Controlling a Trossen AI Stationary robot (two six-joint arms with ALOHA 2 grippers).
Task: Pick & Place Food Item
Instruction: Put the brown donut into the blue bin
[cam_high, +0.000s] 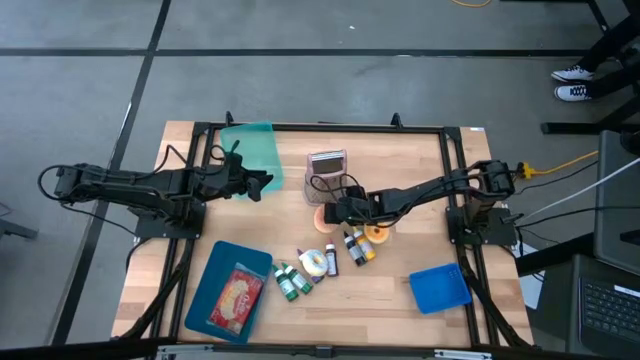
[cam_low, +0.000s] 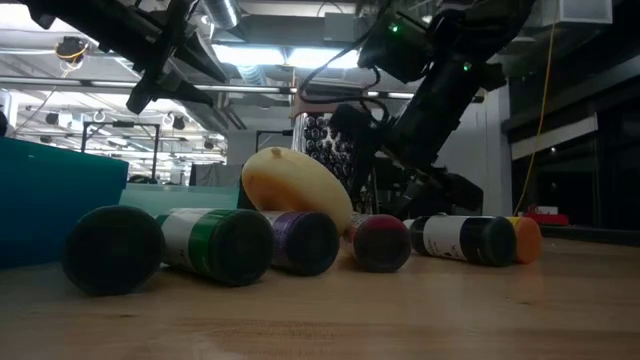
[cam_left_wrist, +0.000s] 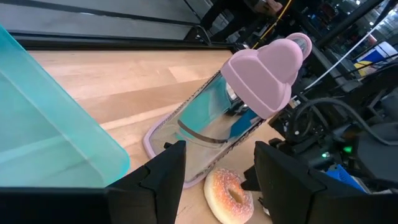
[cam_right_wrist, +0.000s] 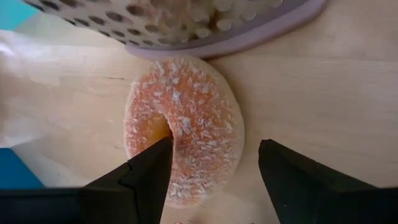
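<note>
We are holding our right pincer (cam_right_wrist: 211, 165) partly open right over the donut (cam_right_wrist: 185, 130), not grabbing it.

Dark jointed arms (cam_high: 130, 186), black cables

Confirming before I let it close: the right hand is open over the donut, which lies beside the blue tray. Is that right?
Not quite. The right hand is open over the donut, but the donut lies beside the pink-rimmed grater, not the blue tray. The right wrist view shows the grater's rim right by the donut; the high view shows the tray far off, near the table's front edge.
</note>
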